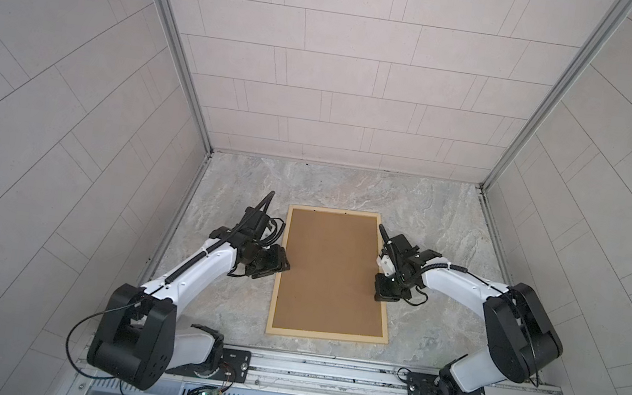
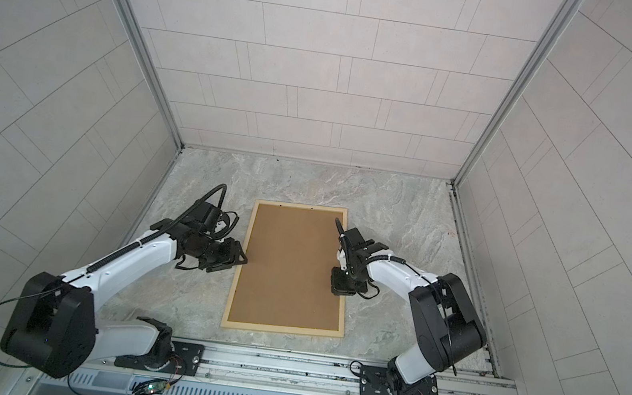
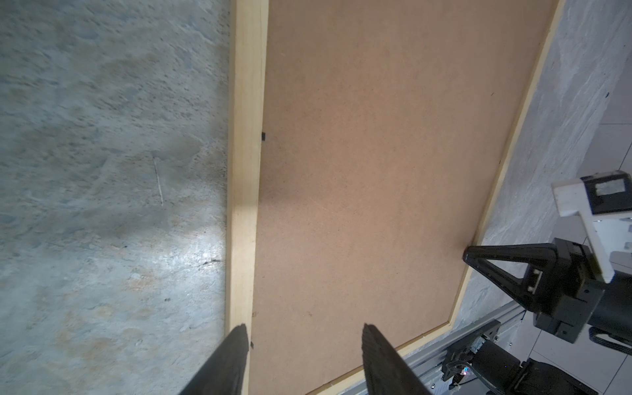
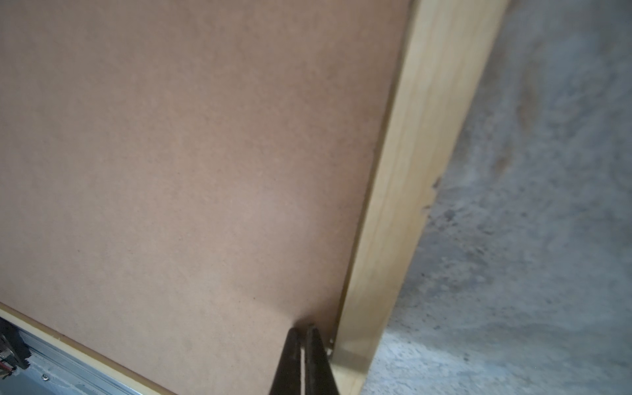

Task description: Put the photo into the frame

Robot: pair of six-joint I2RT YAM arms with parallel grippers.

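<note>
Pale tiled walls (image 1: 342, 84) close in a grey marbled tabletop (image 1: 449, 225), and an aluminium rail (image 1: 323, 369) along its near edge carries both arm bases. The frame (image 1: 326, 335) (image 2: 283, 330) lies flat in the middle of the tabletop with its long sides running away from the rail. It is back side up, and a plain brown backing board (image 1: 330, 276) (image 2: 292, 266) fills its opening from bar to bar, so nothing beneath the board shows. In the left wrist view a small dark tab (image 3: 263, 136) sits at the inner edge of the bar near that arm. The left arm (image 1: 195, 269) has its elbow low and out to the left. Its forearm rises toward the frame's left long bar, about halfway along. The left gripper (image 1: 283, 264) (image 3: 305, 328) points sideways across that bar with its jaws apart and nothing between them. One of its fingers (image 3: 236, 359) is over the wood and the other is over the board; whether either touches cannot be told. The right arm (image 1: 458, 279) has its elbow raised high on the right, its forearm slopes in toward the right long bar, and its wrist is bent steeply down. The right gripper (image 4: 302, 330) (image 3: 468, 254) is closed with only a thin slit between its fingers. Its tip rests on the board just inside the frame's right bar.
</note>
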